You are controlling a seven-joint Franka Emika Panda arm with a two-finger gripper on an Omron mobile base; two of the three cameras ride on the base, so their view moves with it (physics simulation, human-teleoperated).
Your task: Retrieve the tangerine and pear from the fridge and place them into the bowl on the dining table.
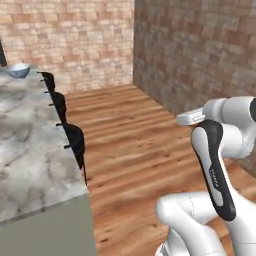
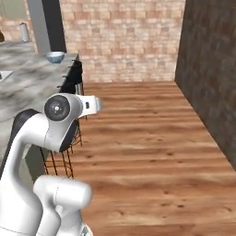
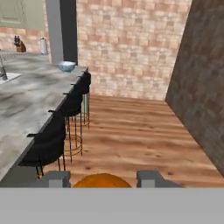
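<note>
tangerine [image 3: 101, 180] sits betw. the two fingers [image 3: 55, 179] at bottom of hand view, orange top just showing, fingers clamped on it from both sides. bowl [image 3: 67, 66] at far end of the marble counter [image 3: 26, 109], near its right edge, well apart from the tangerine. same bowl [image 1: 18, 70] far left in left base view, and far left in right base view [image 2: 55, 56]. black stools [image 3: 65, 118] in a row along counter's right side, spaced apart. wood floor [image 3: 131, 131] to the right, brick walls [image 3: 131, 43] far and right. white arm [image 1: 220, 165] low right in left base view.
</note>
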